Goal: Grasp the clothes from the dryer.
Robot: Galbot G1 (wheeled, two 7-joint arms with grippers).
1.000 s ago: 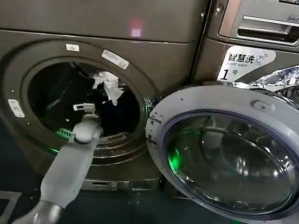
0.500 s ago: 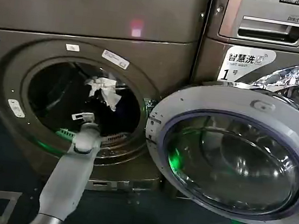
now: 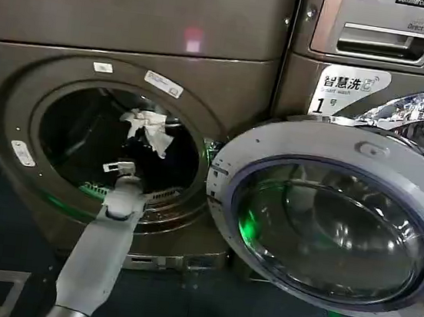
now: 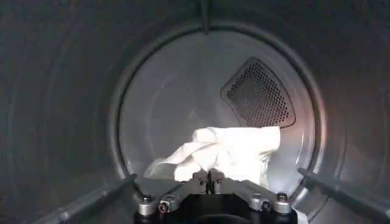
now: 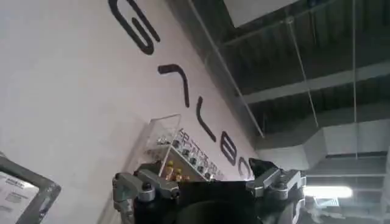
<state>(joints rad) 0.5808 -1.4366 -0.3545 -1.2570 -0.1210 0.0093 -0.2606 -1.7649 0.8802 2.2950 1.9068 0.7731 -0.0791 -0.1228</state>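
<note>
silver washer (image 3: 407,82) right | dark floor (image 3: 201,312) | lettered wall (image 5: 73,91)

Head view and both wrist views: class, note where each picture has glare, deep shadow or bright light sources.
Head view: green glare on the open door's glass, and the dryer drum dark around the white cloth. Left wrist view: drum walls in shadow, the cloth brightest. Right wrist view: a ceiling light glows beside the right pincer.

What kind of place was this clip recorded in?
Most likely a laundromat or commercial laundry room. A large front-loading dryer stands with its porthole door swung open, and beside it is a numbered machine labelled "Commercial Washer".
</note>
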